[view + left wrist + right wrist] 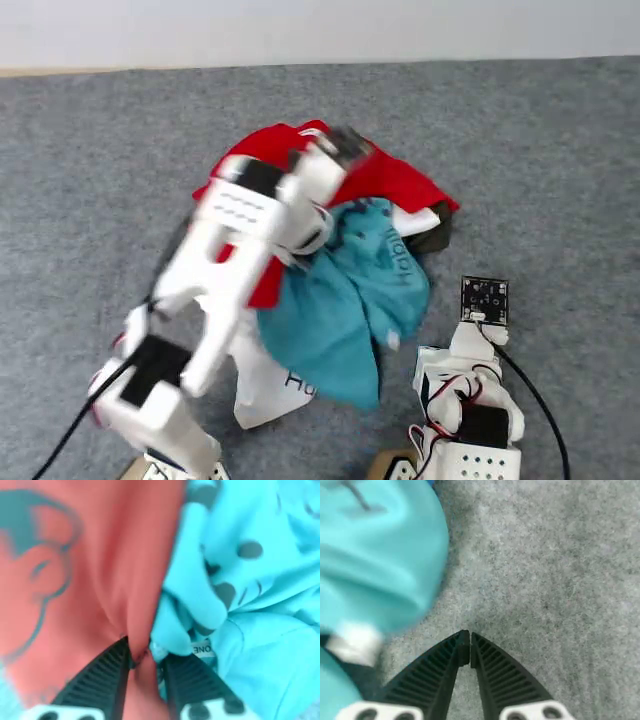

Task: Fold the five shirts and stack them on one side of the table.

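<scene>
- The grey surface (560, 150) lies bare along the far edge and down both outer sides, so a pincer could travel there unhindered.
- A heap of shirts blocks the middle. The red shirt (400, 180) is at the far side, and the teal shirt (340, 330) spills toward the near edge. The white shirt (265, 390) pokes out beneath at the near left.
- The left arm (230, 260) stretches over the heap's left half and bars the way in from above. Its pincer (145, 652) is sunk in the fold between red and teal cloth, with red fabric nipped between the fingers.
- The right arm (470, 400) sits folded at the near right, with a narrow bare strip between it and the teal shirt.
- The right pincer (466, 640), tips together, hangs over bare surface, with teal cloth crowding one side.
</scene>
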Motion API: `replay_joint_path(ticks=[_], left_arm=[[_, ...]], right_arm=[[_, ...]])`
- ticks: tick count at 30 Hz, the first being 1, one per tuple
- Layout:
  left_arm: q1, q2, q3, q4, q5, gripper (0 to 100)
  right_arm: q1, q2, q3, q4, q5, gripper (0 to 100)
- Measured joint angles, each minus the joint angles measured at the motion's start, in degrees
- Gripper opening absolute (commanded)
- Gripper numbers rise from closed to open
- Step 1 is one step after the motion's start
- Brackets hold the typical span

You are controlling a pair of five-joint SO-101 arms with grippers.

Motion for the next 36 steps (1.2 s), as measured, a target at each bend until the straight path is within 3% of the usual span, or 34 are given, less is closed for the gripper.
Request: replay_joint_path(ticks=[7, 19, 26, 36], left_arm=[[-17.76, -14.86, 0.0, -0.26, -1.14, 0], [-52.84, -27.69, 0.0, -10.99, -9.76, 0], [-62.77, -27.69, 2.64, -13.71, -10.99, 0], [-71.21, -27.69, 11.52, -25.49, -11.08, 2]], right_arm=[[0.0, 0.0, 0.0, 0.0, 0.0, 0.9], [0.0, 0.0, 0.0, 0.0, 0.0, 0.9], [0.0, 0.0, 0.0, 0.0, 0.0, 0.9], [0.0, 0.0, 0.0, 0.0, 0.0, 0.9]])
